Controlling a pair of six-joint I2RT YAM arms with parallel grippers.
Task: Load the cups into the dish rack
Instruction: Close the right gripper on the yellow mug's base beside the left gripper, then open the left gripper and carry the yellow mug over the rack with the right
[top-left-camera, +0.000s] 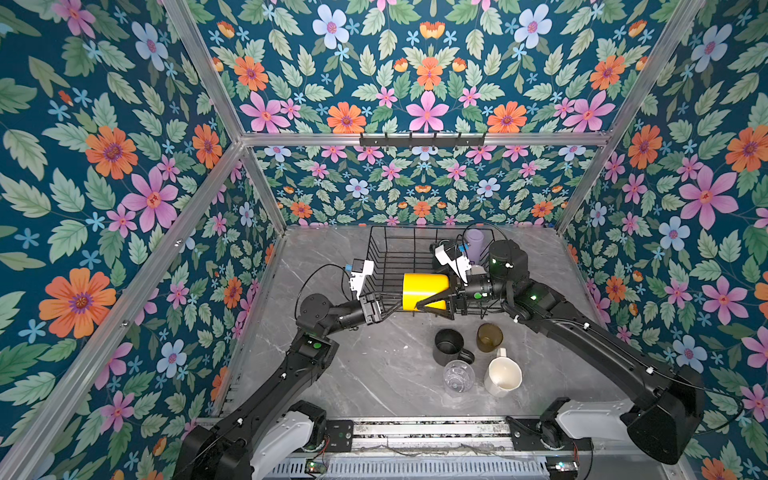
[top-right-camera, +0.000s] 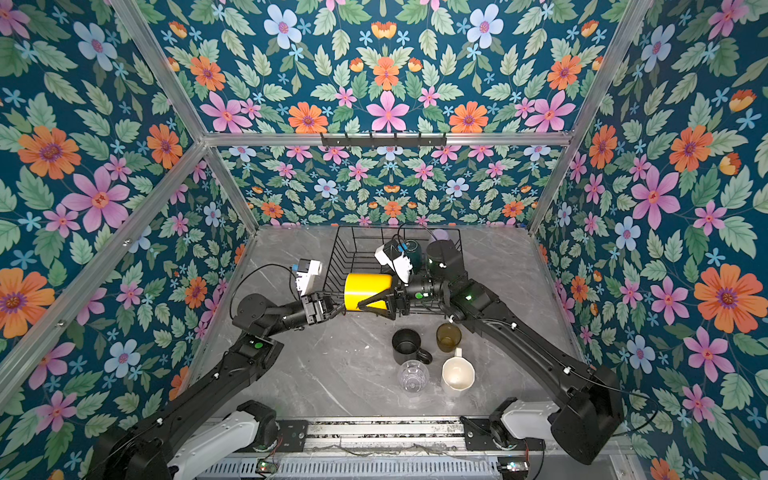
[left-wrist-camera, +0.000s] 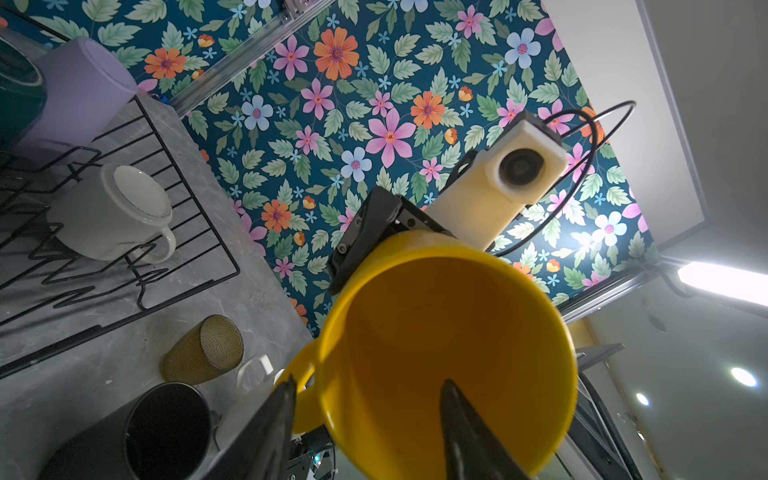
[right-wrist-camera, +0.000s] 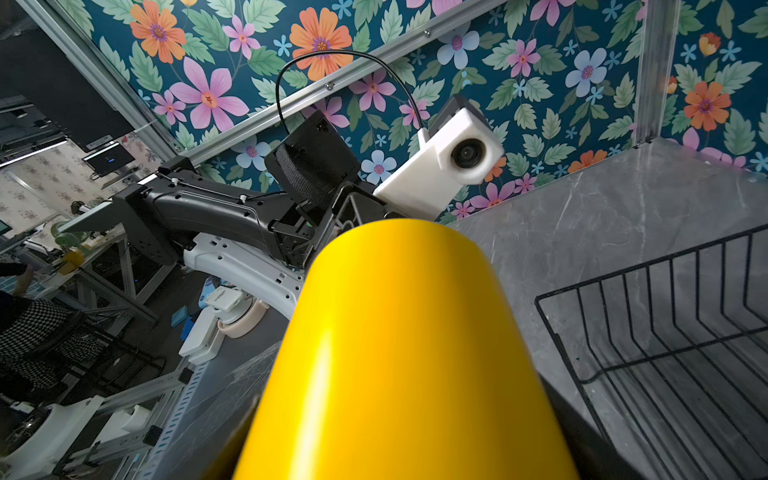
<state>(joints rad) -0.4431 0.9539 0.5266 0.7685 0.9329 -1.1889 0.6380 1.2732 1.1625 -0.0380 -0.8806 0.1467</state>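
Note:
A yellow mug (top-left-camera: 424, 291) (top-right-camera: 368, 291) hangs on its side over the front rim of the black wire dish rack (top-left-camera: 376, 249) (right-wrist-camera: 623, 332). My right gripper (top-left-camera: 424, 297) is shut on its body, which fills the right wrist view (right-wrist-camera: 399, 353). My left gripper (top-left-camera: 392, 306) (left-wrist-camera: 369, 382) is open at the mug's mouth (left-wrist-camera: 449, 353), one finger inside and one outside by the handle, neither pressing the wall. A lilac tumbler (left-wrist-camera: 79, 91), a dark green mug (left-wrist-camera: 16, 91) and a white mug (left-wrist-camera: 108, 216) sit in the rack.
On the marble table in front of the rack stand a black mug (top-left-camera: 449, 345), an olive-brown tumbler (top-left-camera: 489, 337), a clear glass (top-left-camera: 458, 376) and a cream mug (top-left-camera: 503, 376). A black hook rail (top-left-camera: 422, 139) hangs on the back wall. Floral walls close three sides.

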